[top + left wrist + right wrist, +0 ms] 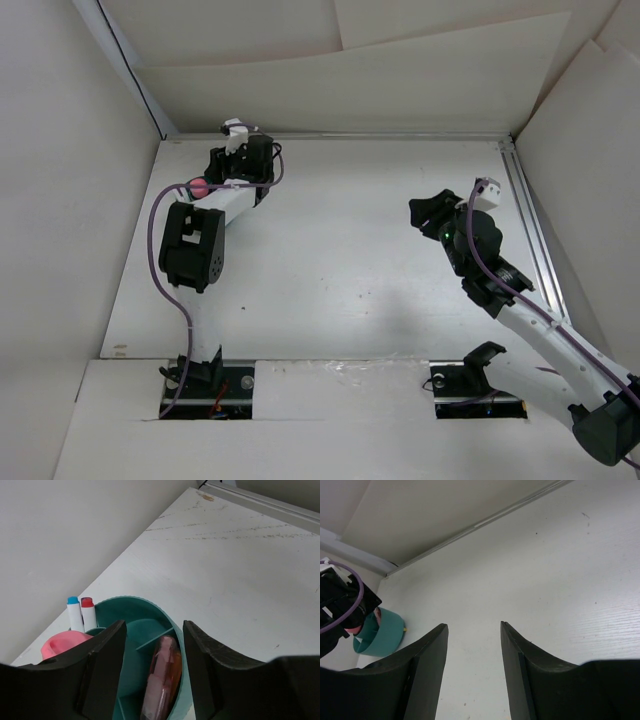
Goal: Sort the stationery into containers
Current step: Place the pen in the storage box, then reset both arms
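My left gripper is open and hangs just over the round teal cup at the far left of the table. An orange and pink stubby piece lies in the cup's compartment between the jaws, untouched. Two thin white pens stand at the cup's far side, one with a blue cap and one with a red cap. A pink piece sits beside them. In the top view my left gripper covers most of the cup; the pink piece and part of the teal rim show. My right gripper is open and empty above bare table, far from the cup.
White walls close in the table on the left, back and right. A metal rail runs along the right edge. My left arm's elbow and its purple cable hang over the left side. The cup stands close to the left wall.
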